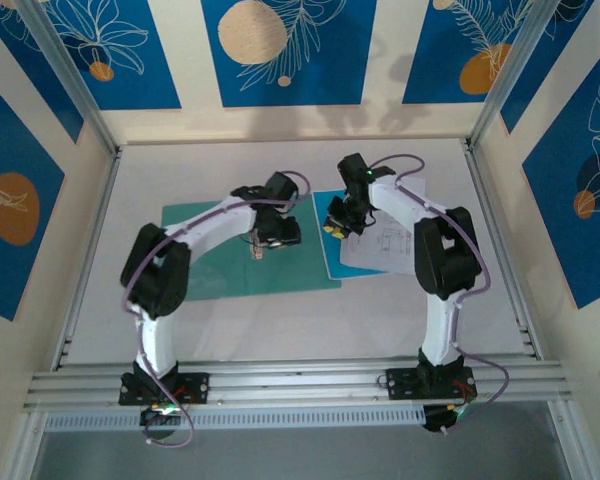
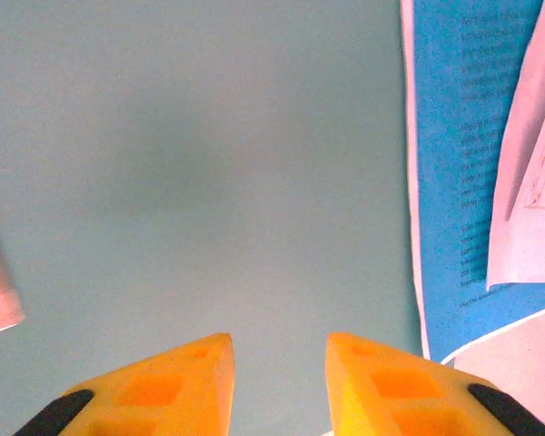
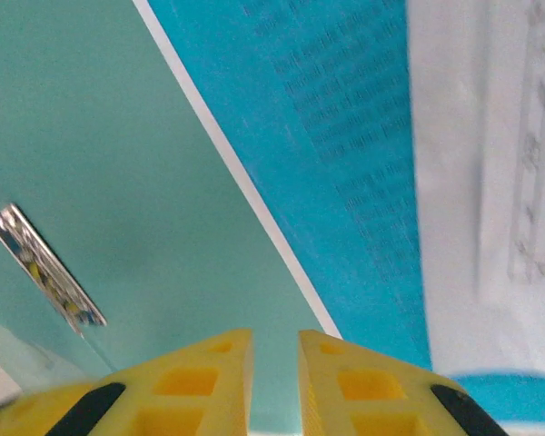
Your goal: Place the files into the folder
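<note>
My jaws, left parted, right barely, grasp nothing above the flat teal-green card folder [image 1: 280, 272] mid-bench [image 1: 280, 330] and the bright-blue sheet beside its right edge, likely poised to take the sheet [image 1: 325, 262] and printed white papers [image 1: 380, 245].

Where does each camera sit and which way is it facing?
Top external: above and behind the bases, looking down on both arms.
Left wrist: above the left gripper, facing down at the folder; yellow fingers show.
Right wrist: above the right gripper, facing down at the blue sheet; yellow fingers show.
Shared: both wrist views catch folder and blue sheet.
</note>
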{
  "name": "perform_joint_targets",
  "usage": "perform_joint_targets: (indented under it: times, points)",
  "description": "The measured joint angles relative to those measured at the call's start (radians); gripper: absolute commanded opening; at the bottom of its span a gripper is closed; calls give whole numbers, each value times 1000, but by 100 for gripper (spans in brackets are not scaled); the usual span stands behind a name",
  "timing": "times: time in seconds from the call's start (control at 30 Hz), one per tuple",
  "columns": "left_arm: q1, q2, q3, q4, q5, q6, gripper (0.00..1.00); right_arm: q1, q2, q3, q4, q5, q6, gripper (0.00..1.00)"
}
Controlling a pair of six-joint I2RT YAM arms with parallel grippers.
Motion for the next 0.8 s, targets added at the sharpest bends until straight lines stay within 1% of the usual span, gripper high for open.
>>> perform_joint_targets:
  times: [0.07, 0.17, 0.23, 0.3, 0.47, 0.6, 0.8]
  points:
    - [66, -50, -47, 0, 2, 2, 32, 0, 62, 54, -13, 18, 6, 22]
    - [164, -71, -104, 0, 1, 20, 33, 0, 120, 84, -24, 42, 12, 22]
    - [216, -70, -137, -3, -3, 35, 32, 0, 141, 85, -36, 49, 15, 22]
    - [246, -66, -158, -13, -2, 56, 31, 0, 156, 85, -49, 50, 15, 22]
    - [248, -12, -167, 2, 11, 106, 27, 8, 162, 85, -57, 48, 19, 22]
    - [236, 23, -193, 57, 42, 108, 25, 31, 162, 70, -50, 37, 30, 22]
    - [174, 34, -193, 120, 49, 77, 24, 74, 153, 41, -49, 14, 49, 22]
